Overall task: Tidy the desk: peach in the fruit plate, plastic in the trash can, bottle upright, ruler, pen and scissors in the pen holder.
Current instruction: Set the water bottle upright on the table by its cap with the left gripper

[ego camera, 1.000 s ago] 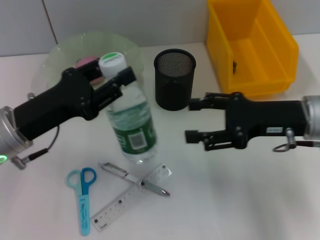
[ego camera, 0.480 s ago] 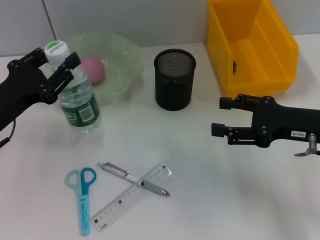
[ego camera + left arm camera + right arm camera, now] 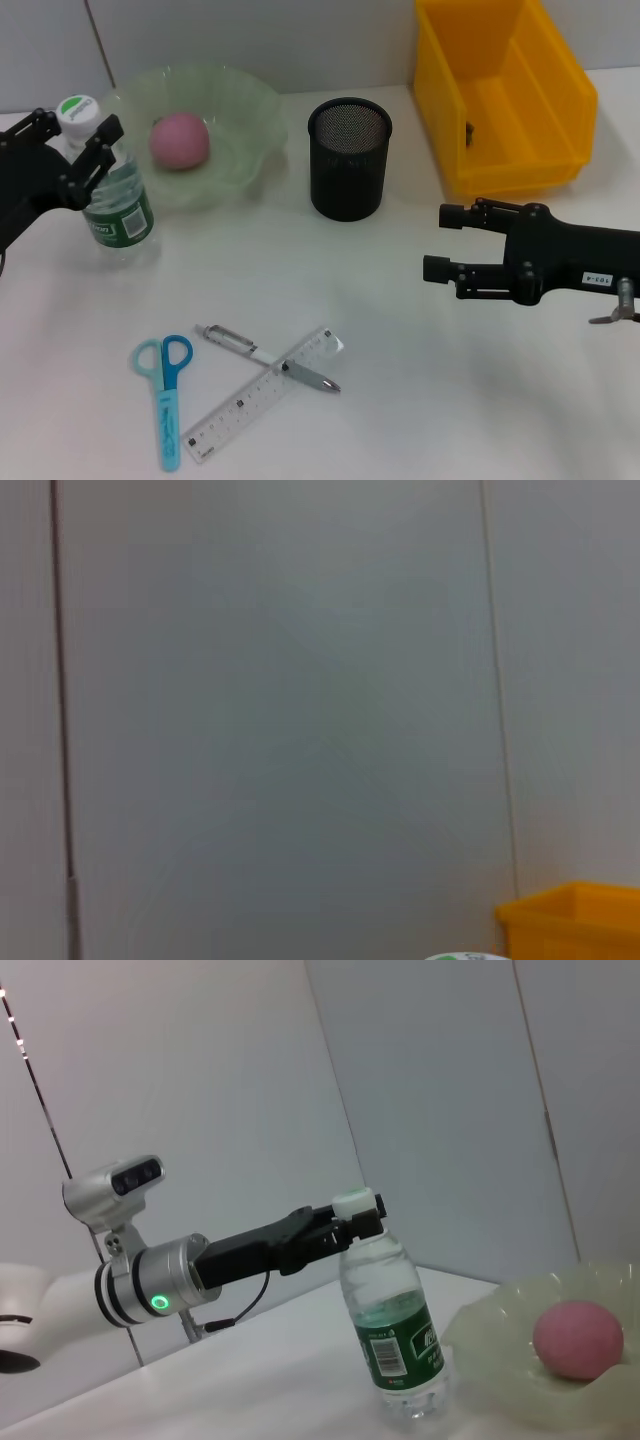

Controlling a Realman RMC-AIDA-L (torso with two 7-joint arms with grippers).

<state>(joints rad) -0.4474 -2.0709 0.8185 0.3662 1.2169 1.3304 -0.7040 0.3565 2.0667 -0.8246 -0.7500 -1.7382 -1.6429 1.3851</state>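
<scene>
The clear bottle (image 3: 118, 205) with a green label and white cap stands upright at the table's left, beside the fruit plate (image 3: 250, 110). My left gripper (image 3: 75, 135) is shut on the bottle's neck just under the cap; the right wrist view shows this grip too (image 3: 350, 1225) on the bottle (image 3: 395, 1335). The pink peach (image 3: 180, 140) lies in the green plate. The blue scissors (image 3: 165, 395), the pen (image 3: 265, 357) and the clear ruler (image 3: 262, 392) lie flat at the front, pen across ruler. My right gripper (image 3: 437, 243) is open and empty, right of the black mesh pen holder (image 3: 348, 158).
A yellow bin (image 3: 500, 90) stands at the back right with a small dark thing inside. A wall runs behind the table. The left wrist view shows only wall, the bin's corner (image 3: 570, 920) and the top of the bottle's cap.
My left gripper has carried the bottle left from the table's middle and stood it beside the plate. My right arm has drawn back to the right.
</scene>
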